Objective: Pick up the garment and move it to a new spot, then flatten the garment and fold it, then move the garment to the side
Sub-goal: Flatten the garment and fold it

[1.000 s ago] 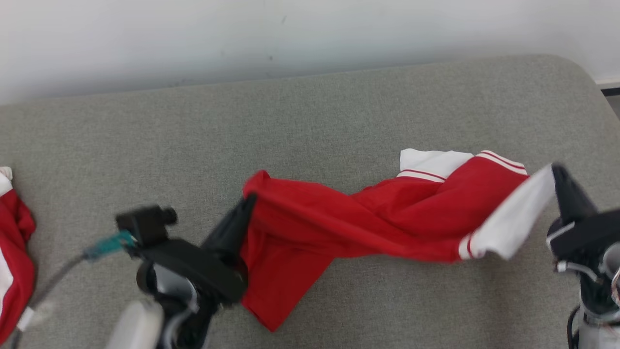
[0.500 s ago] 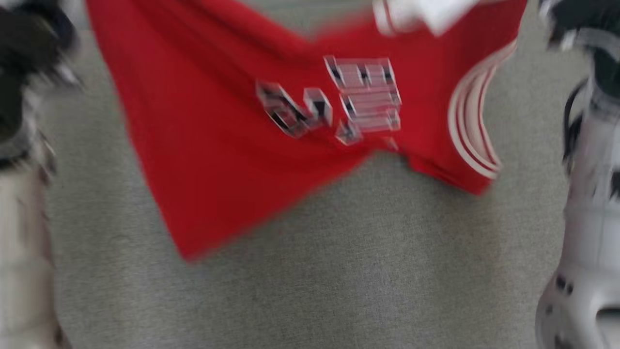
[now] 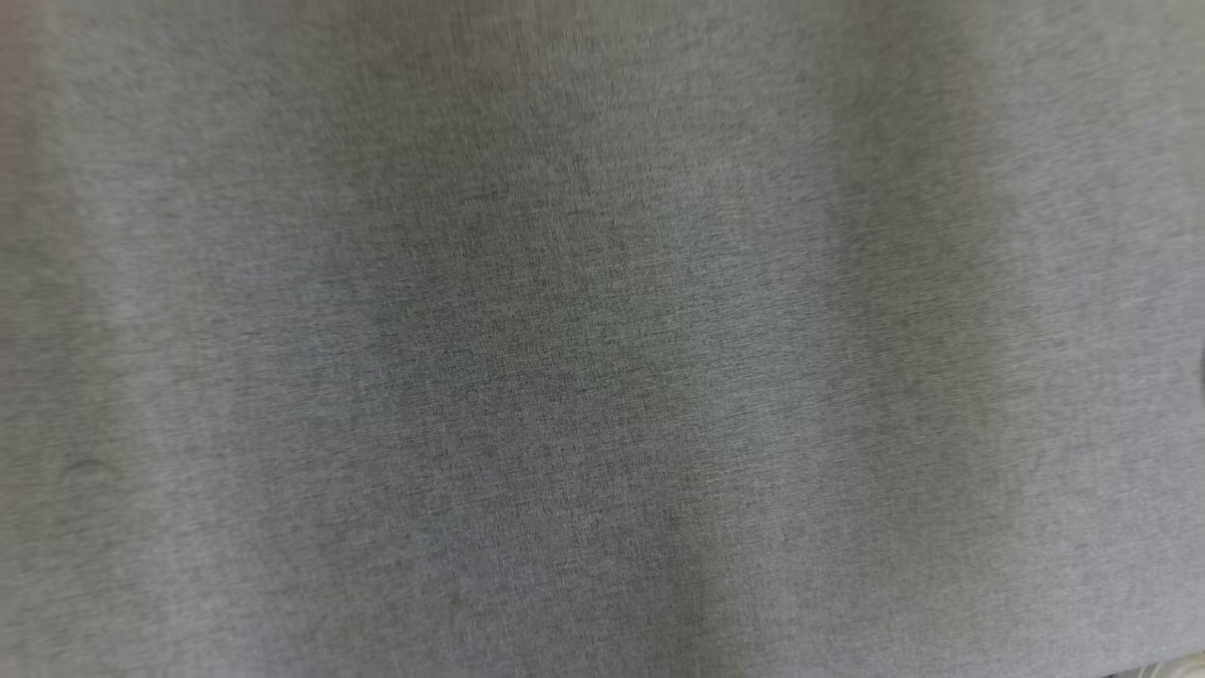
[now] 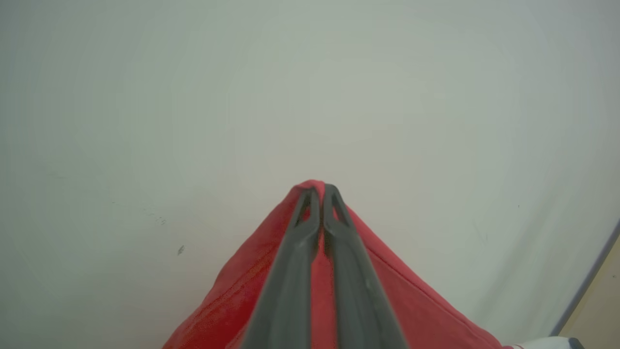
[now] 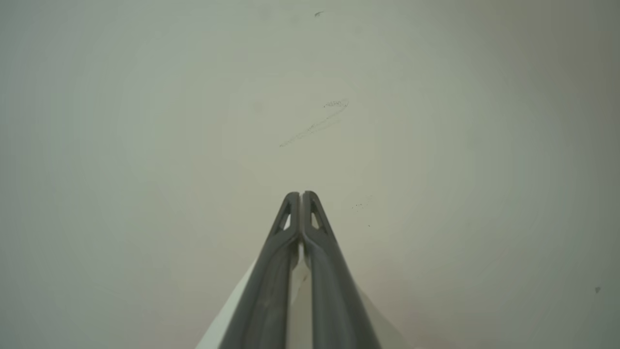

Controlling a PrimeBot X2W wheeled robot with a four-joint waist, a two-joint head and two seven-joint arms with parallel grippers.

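Note:
The garment [image 4: 252, 295] is a red jersey with white trim. In the left wrist view my left gripper [image 4: 321, 189] is shut on a red fold of it, the cloth draping down on both sides of the fingers. My right gripper [image 5: 301, 195] is shut on a white part of the garment [image 5: 298, 291], seen in the right wrist view between and beside its fingers. Both grippers are raised and point at a pale wall.
The head view looks straight down on the grey fabric table surface [image 3: 602, 339]. A pale wall [image 4: 310, 87] with small marks fills the background of both wrist views; a dark strip [image 4: 588, 281] runs at the lower right of the left wrist view.
Both grippers lifted the garment off the grey surface and spread it. The head camera has swung down, so the garment and arms have left its picture.

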